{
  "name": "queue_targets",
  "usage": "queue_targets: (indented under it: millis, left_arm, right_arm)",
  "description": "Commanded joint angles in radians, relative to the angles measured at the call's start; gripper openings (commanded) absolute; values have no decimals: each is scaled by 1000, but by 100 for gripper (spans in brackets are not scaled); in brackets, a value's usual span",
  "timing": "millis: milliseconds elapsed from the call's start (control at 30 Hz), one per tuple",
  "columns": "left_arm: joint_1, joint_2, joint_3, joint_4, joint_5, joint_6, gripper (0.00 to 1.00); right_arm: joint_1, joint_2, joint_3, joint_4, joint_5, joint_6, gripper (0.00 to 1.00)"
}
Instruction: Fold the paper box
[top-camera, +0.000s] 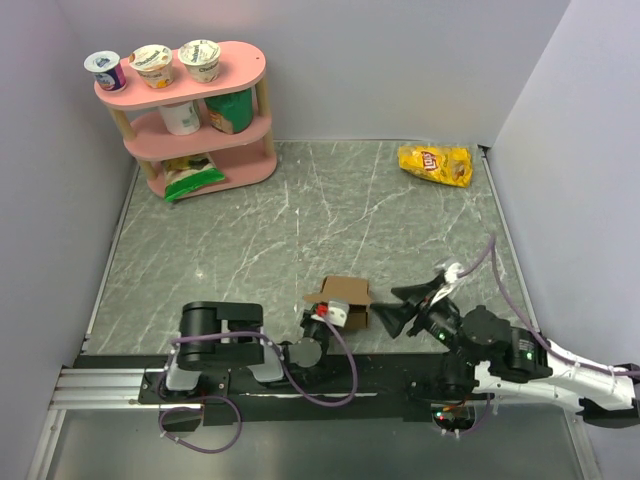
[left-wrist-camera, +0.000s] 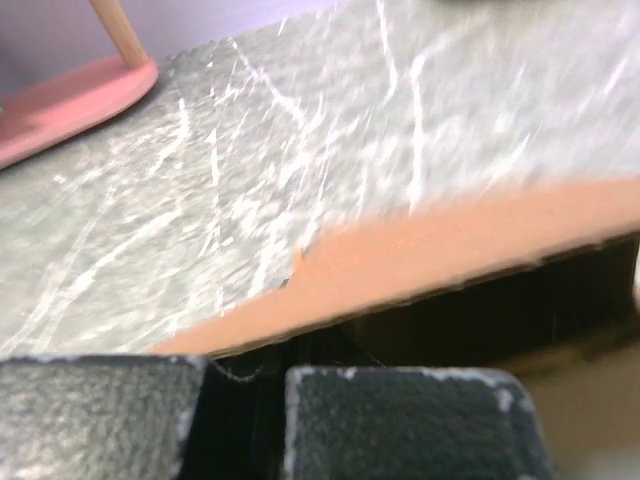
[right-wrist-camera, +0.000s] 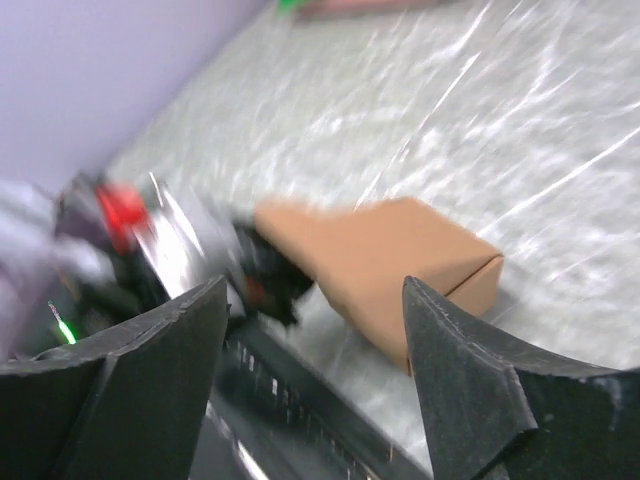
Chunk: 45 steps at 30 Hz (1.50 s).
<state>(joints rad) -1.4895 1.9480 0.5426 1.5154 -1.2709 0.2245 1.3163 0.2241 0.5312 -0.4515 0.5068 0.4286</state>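
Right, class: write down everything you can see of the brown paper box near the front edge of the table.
The paper box is plain, unprinted brown cardboard, small and squarish, only partly folded into shape. The left wrist view shows one flap lifted over a dark opening. It rests on the grey marbled table near the front edge, between the arms. The shut left tool meets its near-left side; whether it pinches cardboard is unclear. The open right tool faces it from the right without touching.
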Motion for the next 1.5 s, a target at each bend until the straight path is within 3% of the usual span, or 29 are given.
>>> queue_targets:
  millis: [0, 100, 200, 300, 433, 533, 767, 900, 1000, 1033, 1167, 1300, 1333, 1467]
  left_arm:
    - [-5, 127, -38, 344, 5, 164, 1]
    - [-18, 131, -44, 344, 30, 165, 1]
    - [-25, 115, -59, 345, 36, 148, 1]
    - [-35, 103, -70, 345, 31, 159, 13]
    - [-60, 85, -90, 345, 15, 168, 42]
    - [-77, 75, -93, 344, -4, 180, 56]
    - [-110, 62, -105, 345, -24, 193, 72]
    - [-118, 39, -116, 341, -9, 191, 73]
    - [-118, 23, -116, 303, 16, 174, 53]
    - [-118, 19, -116, 292, 22, 167, 51]
    - [-118, -64, -145, 238, 74, 122, 62]
    - [-115, -222, -193, -13, 174, -50, 76]
    - [-111, -259, -197, -152, 206, -88, 78]
    - [-98, -446, -201, -424, 332, -264, 85]
  right_arm:
    - [6, 105, 79, 211, 209, -42, 76]
    - [4, 268, 92, 371, 288, -80, 77]
    - [-8, 444, 104, 421, 343, -87, 78]
    - [-74, 567, 95, 479, 238, -48, 78]
    - [-118, 664, 87, 513, 139, 19, 78]
    - [-123, 707, 87, 508, 107, 57, 78]
    - [-143, 719, 3, 505, 55, 162, 78]
    - [-144, 725, -65, 508, 49, 202, 78]
    - [-147, 732, -98, 514, 53, 220, 79]
    - [-149, 735, -99, 505, 53, 223, 78]
    - [-170, 724, -71, 461, 71, 208, 79]
    - [-212, 722, -82, 471, 50, 183, 79]
    - [-229, 724, -86, 481, 44, 182, 79]
    - [-271, 744, -103, 505, 13, 165, 79]
